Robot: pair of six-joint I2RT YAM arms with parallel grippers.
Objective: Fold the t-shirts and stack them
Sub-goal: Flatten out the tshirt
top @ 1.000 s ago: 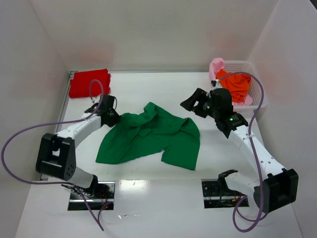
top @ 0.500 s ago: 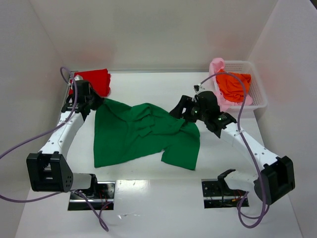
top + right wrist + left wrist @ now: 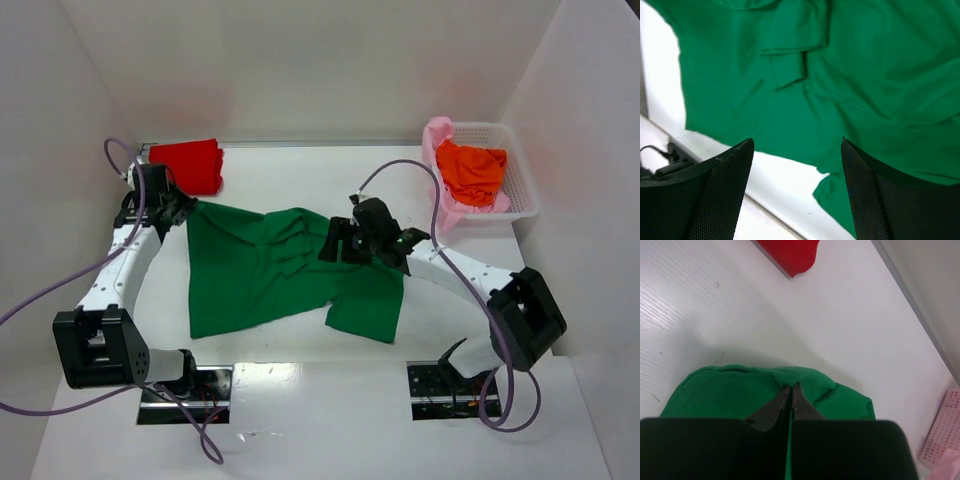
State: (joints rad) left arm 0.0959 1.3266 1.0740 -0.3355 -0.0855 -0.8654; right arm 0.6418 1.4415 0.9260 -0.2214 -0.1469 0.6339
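Note:
A dark green t-shirt [image 3: 260, 275] lies partly spread in the middle of the table, still bunched near its centre. My left gripper [image 3: 183, 206] is shut on its back left corner, and the cloth [image 3: 715, 390] bulges round the closed fingertips [image 3: 791, 390]. My right gripper [image 3: 332, 247] hovers open over the shirt's right half [image 3: 850, 75], with nothing between its fingers [image 3: 797, 150]. A folded red t-shirt [image 3: 188, 165] sits at the back left corner [image 3: 790, 252]. An orange t-shirt [image 3: 472, 170] and a pale pink one [image 3: 437, 135] are heaped in the basket.
The white mesh basket [image 3: 522, 190] stands at the back right against the wall, and its edge [image 3: 942, 435] shows in the left wrist view. White walls close in the table on three sides. Two arm base plates [image 3: 185, 392] sit at the near edge.
My left gripper has dragged the green shirt's corner back and to the left, spreading the cloth out. My right arm has swung left from beside the basket to above the shirt.

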